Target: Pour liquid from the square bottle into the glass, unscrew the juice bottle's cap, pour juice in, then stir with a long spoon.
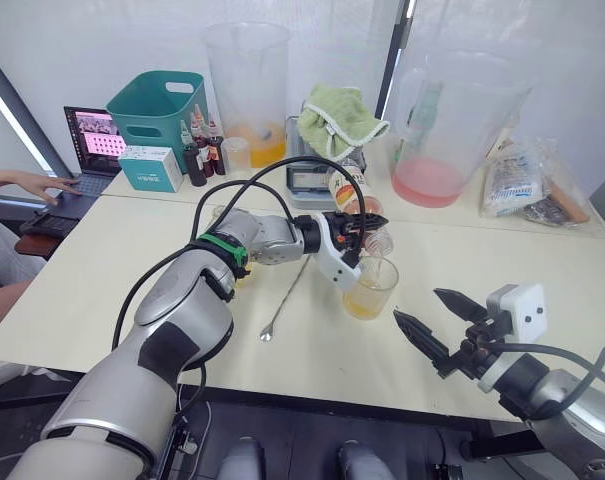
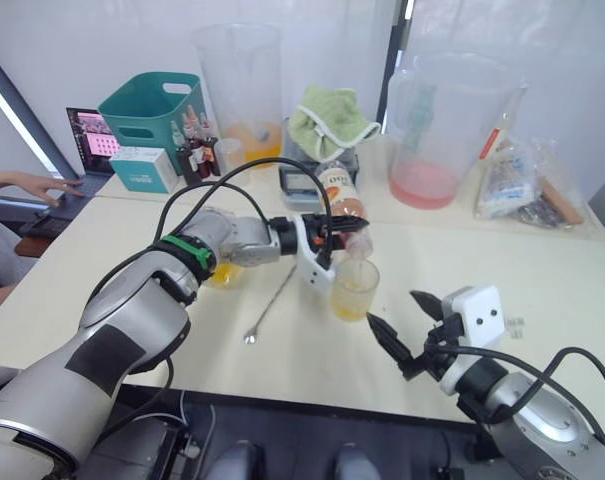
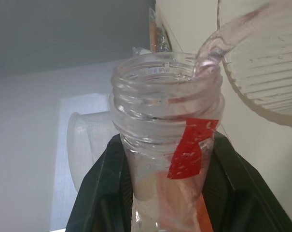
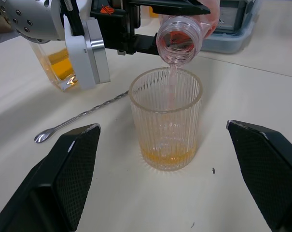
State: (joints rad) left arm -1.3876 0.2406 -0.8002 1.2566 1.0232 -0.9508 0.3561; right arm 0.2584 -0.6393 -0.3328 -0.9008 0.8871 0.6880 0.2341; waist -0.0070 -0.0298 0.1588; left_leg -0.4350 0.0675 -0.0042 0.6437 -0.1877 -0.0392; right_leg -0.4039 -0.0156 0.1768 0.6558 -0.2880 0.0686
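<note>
Head camera: the left claw (image 1: 367, 222) is clamped on the juice bottle (image 1: 354, 199), which lies tipped well past level with its open mouth just over the rim of the glass (image 1: 371, 288), so the thin pink stream drops inside rather than onto the table (image 1: 542, 270). The glass already carries an amber layer at its base. The long spoon (image 1: 287, 296) lies flat on the table just left of the glass, bowl toward the robot, within easy reach for the stirring step. Behind the left forearm stands the square bottle (image 2: 225, 272), upright and out of the pour line. The right claw (image 1: 434, 318) waits spread and empty, near the glass on its right and lower side, apart from it. The table front edge runs close below that claw; bare tabletop lies to the right, while the back edge is crowded with pitchers, a green bin (image 1: 160, 107) and a cloth (image 1: 339, 117).

Left wrist camera: both black fingers (image 3: 100, 188) flank the bottle's neck below the threads; the cap is off, a red strip clings to the neck, and liquid leaves the lip toward the ribbed glass (image 3: 261, 63).

Right wrist camera: the glass (image 4: 166, 125) stands centred between the two wide-set fingers (image 4: 63, 179) with room on both sides. The stream falls down its middle, and the spoon (image 4: 80, 116) lies beyond the glass, toward the left arm
</note>
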